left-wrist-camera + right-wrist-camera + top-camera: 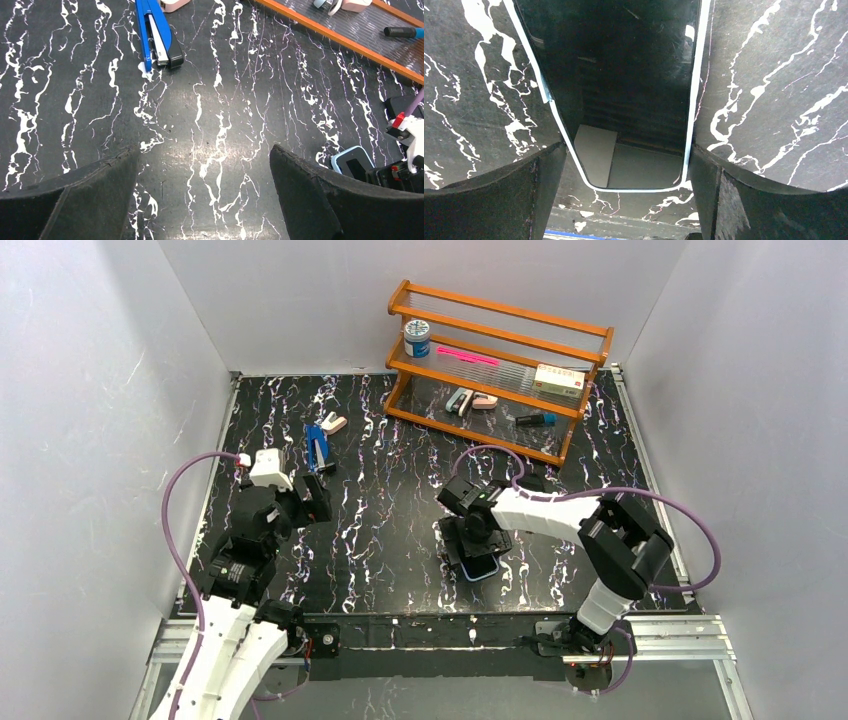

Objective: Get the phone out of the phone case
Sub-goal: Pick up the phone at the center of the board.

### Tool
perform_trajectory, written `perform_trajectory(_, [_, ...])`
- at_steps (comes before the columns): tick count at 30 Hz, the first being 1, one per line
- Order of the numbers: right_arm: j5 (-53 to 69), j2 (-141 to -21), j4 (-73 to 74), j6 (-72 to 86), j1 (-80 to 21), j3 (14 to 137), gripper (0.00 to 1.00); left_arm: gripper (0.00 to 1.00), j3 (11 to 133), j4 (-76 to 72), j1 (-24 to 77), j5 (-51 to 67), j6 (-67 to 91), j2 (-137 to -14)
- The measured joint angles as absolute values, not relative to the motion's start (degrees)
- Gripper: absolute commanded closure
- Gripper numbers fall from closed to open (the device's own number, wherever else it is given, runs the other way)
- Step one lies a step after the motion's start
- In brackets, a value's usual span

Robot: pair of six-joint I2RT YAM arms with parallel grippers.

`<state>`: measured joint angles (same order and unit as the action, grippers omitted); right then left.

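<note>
White walls (pixel 100 360) enclose a black marbled table (pixel 400 490); left fingers (pixel 90 200) gape, right fingers (pixel 494 200) straddle the phone (pixel 624 75), grip unclear.

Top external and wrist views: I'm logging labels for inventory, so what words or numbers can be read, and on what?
None can be read.
Blue-labelled tin on the rack: print too small.
Cream box on the rack: markings blurred.
Screen of the phone: dark, no text.

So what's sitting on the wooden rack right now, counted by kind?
On the rack:
tin: 1
markers: 2 (one pink, one blue and black)
box: 1
small pale items: 2, too small to identify
Total: 6
</note>
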<state>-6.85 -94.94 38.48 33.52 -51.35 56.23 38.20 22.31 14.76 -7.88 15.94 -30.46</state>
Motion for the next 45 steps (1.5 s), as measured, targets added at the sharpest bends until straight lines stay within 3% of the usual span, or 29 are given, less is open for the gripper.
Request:
perform_trajectory(18, [-9.13, -98.13, 37.82, 31.57, -52.10, 58.65, 0.04, 0.02, 37.71, 22.26, 14.74, 2.46, 24.12, -39.66])
perform_trajectory(22, [-11.35, -98.72, 34.15, 31.24, -52.10, 59.59, 0.13, 0.02, 36.51, 20.88, 14.76, 5.58, 26.55, -43.70])
perform_trajectory(29, [-14.15, -99.92, 28.49, 30.61, -52.10, 60.23, 0.43, 0.04, 33.39, 15.70, 15.73, 9.30, 31.03, -47.07])
perform_trajectory(39, [-16.16, -100.82, 22.39, 29.58, -52.07, 61.25, 0.78, 0.08, 31.51, 8.71, 22.17, 10.68, 37.23, -51.75])
perform_trajectory(45, [-14.57, -100.55, 18.87, 29.87, -51.35, 60.84, 0.89, 0.08, 30.11, 2.76, 24.56, 10.50, 40.40, -51.33])
